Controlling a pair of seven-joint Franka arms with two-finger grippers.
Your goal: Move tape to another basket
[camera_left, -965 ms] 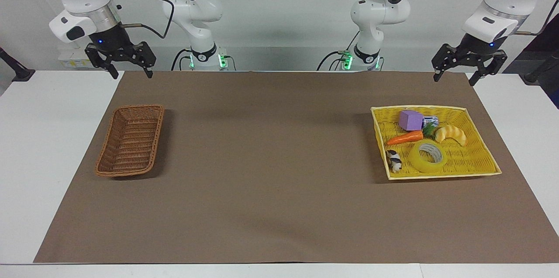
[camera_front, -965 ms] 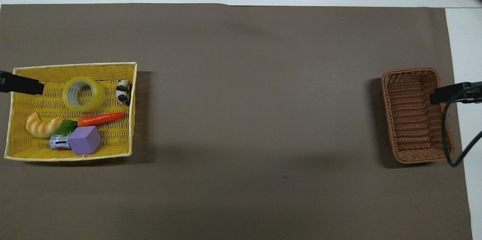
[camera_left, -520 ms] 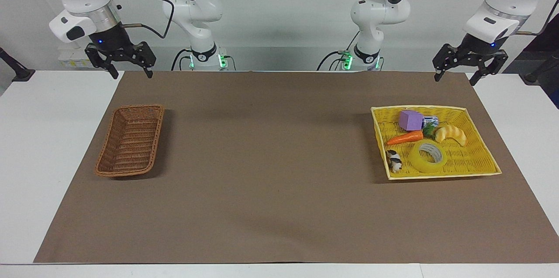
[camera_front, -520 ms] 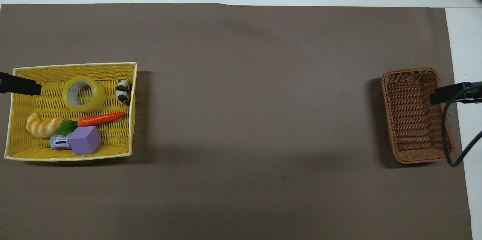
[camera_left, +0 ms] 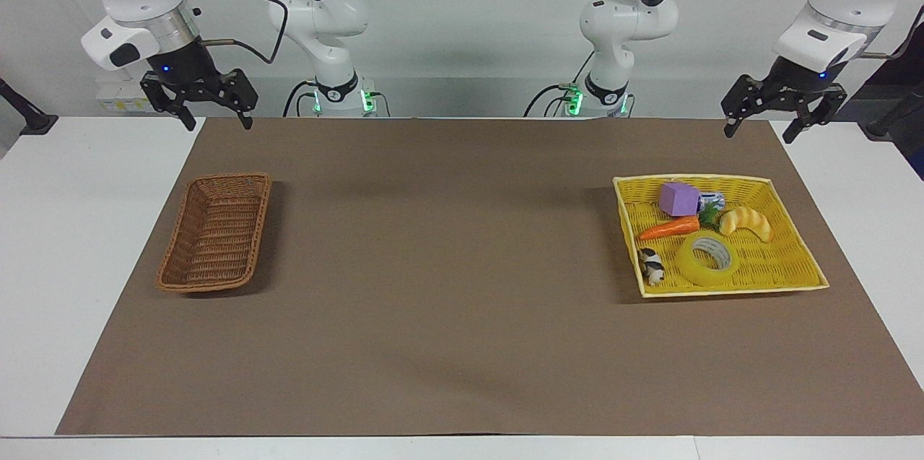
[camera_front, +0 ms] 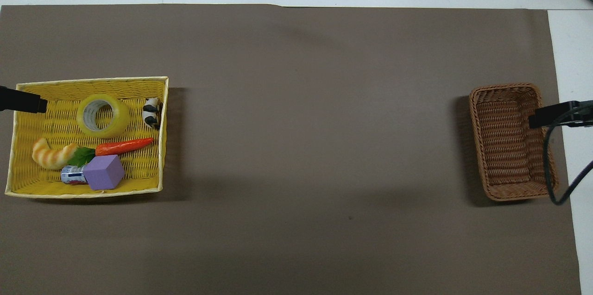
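Counter: white, w/ a large brown paper mat over most of it. Mat centre is bare, giving wide open room for a carry between the two containers.

Left arm: vs. 1.0 s ago the left gripper has shifted slightly up and toward the left arm's end of the counter; it hangs high above and clear of the tray. Fingers spread wide, holding nothing. Judgement: transport not begun; approx. 0 % done, arm is only starting to reposition.

Right arm: waits. Right gripper unchanged, high over the brown basket, fingers spread wide, holding nothing.

Large rectangular bright-yellow woven tray, at the left arm's end: contents unmoved.

Small narrow brown wicker basket w/ flared sides, at the right arm's end: nothing in it.

Wide roll of translucent yellow tape w/ grey-white core: lies flat in the tray, in the half farther from the robots.

Clearances around the tape:
- orange toy carrot: just beside, nearer the robots.
- yellow-orange croissant toy: near.
- black-and-white cow figure: just beside, against the tray wall.
- purple cube: apart.
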